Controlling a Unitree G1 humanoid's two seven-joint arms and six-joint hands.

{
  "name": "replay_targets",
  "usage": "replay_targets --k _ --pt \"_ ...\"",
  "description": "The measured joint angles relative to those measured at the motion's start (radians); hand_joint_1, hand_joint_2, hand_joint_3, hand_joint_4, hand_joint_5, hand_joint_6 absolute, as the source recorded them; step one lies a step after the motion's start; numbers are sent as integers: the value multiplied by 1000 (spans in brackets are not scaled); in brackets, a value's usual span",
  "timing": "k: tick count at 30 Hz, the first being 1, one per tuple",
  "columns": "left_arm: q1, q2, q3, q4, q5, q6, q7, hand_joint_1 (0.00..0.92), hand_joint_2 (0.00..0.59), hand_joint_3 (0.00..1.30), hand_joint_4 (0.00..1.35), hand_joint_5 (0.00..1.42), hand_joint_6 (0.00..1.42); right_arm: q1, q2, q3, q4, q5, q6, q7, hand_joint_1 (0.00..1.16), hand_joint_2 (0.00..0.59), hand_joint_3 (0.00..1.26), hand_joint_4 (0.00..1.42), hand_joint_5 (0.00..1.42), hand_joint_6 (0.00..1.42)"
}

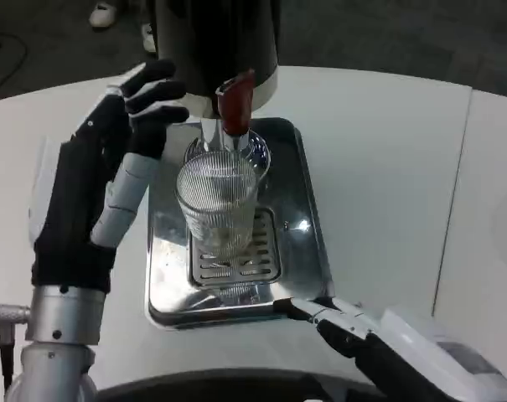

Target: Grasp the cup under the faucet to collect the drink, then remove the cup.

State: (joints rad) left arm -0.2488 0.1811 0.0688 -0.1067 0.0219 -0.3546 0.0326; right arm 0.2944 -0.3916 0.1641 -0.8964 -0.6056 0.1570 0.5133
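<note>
Cup (218, 205) stands upright at frame centre on the drip tray (307, 251), directly below the red faucet lever (235, 102); long axis vertical, mouth up. Left hand (111, 180) is just left of the cup, fingers spread, holding nothing; nearer hand. Right hand (387, 335) hovers at lower right above the tabletop (387, 167), open, holding nothing.

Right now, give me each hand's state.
Left hand: open, fingers spread beside the glass cup, holding nothing.
Right hand: open, holding nothing.
</note>
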Motion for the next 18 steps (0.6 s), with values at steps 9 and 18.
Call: replay_targets --k 9,18 --pt "-51 -3 21 -38 -15 74 -14 57 88 340 293 379 323 -4 0 0 0 2 0 0 392 549 116 116 48 17" --pt "-113 -26 2 -15 -16 98 -36 48 89 331 285 376 318 -4 0 -2 0 3 0 0 393 549 123 116 48 17"
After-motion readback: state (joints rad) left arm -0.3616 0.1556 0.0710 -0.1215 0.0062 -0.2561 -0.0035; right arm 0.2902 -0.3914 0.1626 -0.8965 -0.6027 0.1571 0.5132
